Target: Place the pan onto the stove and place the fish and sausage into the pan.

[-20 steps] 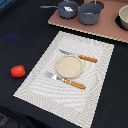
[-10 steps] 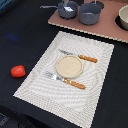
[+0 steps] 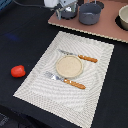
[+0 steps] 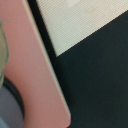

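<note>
The stove [image 3: 107, 27] is a pinkish-brown board at the back, towards the exterior view's right; its corner also shows in the wrist view [image 4: 30, 65]. The small blue-grey pan [image 3: 69, 14] sits on the stove's near-left corner, its thin handle pointing to the exterior view's left. My gripper [image 3: 65, 8] hangs right over the pan and hides most of it; its fingers are wide open. The red bell pepper [image 3: 18, 71] lies on the dark table far to the exterior view's left. The white fish is not visible.
A deeper grey pot [image 3: 90, 13] stands on the stove beside the pan, and another vessel [image 3: 123, 19] sits at the frame's right edge. The striped placemat [image 3: 97, 70] holds a beige plate [image 3: 69, 66], a fork [image 3: 65, 80] and a knife [image 3: 80, 56].
</note>
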Controlling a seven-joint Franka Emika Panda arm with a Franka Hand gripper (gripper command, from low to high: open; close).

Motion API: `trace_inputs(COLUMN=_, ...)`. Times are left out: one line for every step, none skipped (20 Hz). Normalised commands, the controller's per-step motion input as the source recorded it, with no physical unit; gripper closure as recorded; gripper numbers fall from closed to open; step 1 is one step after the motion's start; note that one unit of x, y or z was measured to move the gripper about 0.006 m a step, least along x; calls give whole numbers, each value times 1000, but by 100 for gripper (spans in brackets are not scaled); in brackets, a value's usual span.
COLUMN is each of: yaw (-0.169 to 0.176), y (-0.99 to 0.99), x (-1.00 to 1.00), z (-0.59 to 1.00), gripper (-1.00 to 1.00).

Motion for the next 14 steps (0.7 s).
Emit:
trace_inputs(yaw=0, y=-1000, x=0, z=-94, gripper=-100)
trace_inputs(yaw=0, y=-1000, x=0, z=-174, gripper=-100)
trace_inputs(yaw=0, y=-1000, x=0, z=-214, gripper=-100)
trace_inputs(yaw=0, y=-1000, x=0, z=-223, gripper=-100)
trace_inputs(yaw=0, y=-1000, x=0, z=-249, gripper=-100)
trace_inputs(yaw=7, y=-1000, x=0, z=-274, gripper=-100)
trace_inputs(yaw=19, y=-969, x=-54, z=-286, gripper=-100)
trace_inputs(yaw=42, y=-900, x=-77, z=-286, gripper=-100)
trace_inputs(yaw=56, y=-869, x=-60, z=-303, gripper=-100)
trace_inputs(yaw=60, y=-857, x=-86, z=-343, gripper=-100)
trace_inputs(yaw=66, y=-834, x=-123, z=-331, gripper=-100)
trace_inputs(yaw=81, y=-803, x=-137, z=-266, gripper=-100)
trace_inputs(yaw=131, y=-674, x=-160, z=-77, gripper=-100)
trace_inputs(yaw=176, y=-486, x=-120, z=0, gripper=-100)
